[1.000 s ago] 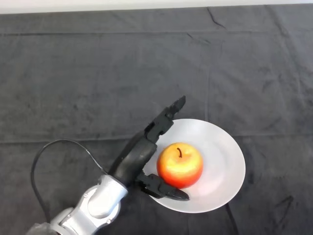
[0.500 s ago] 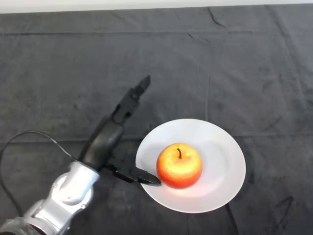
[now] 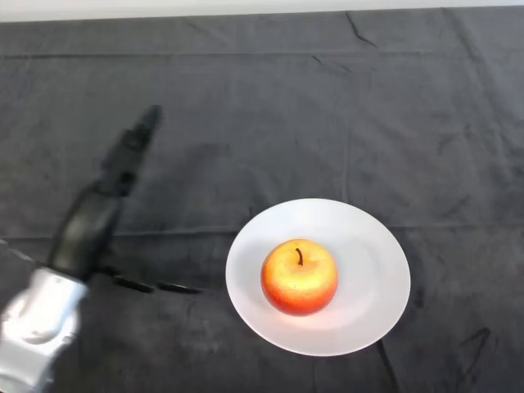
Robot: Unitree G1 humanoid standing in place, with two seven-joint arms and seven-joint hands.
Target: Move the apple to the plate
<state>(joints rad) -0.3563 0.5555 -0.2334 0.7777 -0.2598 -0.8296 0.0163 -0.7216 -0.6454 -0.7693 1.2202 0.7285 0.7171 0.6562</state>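
Observation:
A red and yellow apple (image 3: 300, 277) with a dark stem sits upright on a round white plate (image 3: 372, 270), a little left of the plate's middle. My left hand (image 3: 90, 221) is at the left of the view, well apart from the plate. Its fingers (image 3: 131, 151) are straight and point up and away, and the thumb (image 3: 168, 287) points right toward the plate's left rim. The hand is open and holds nothing.
The table is covered by a dark grey cloth (image 3: 270, 115) with a few creases. A pale strip (image 3: 246, 6) runs along the far edge at the top of the view.
My left hand has drawn back to the left, away from the plate. The apple and plate have stayed in place.

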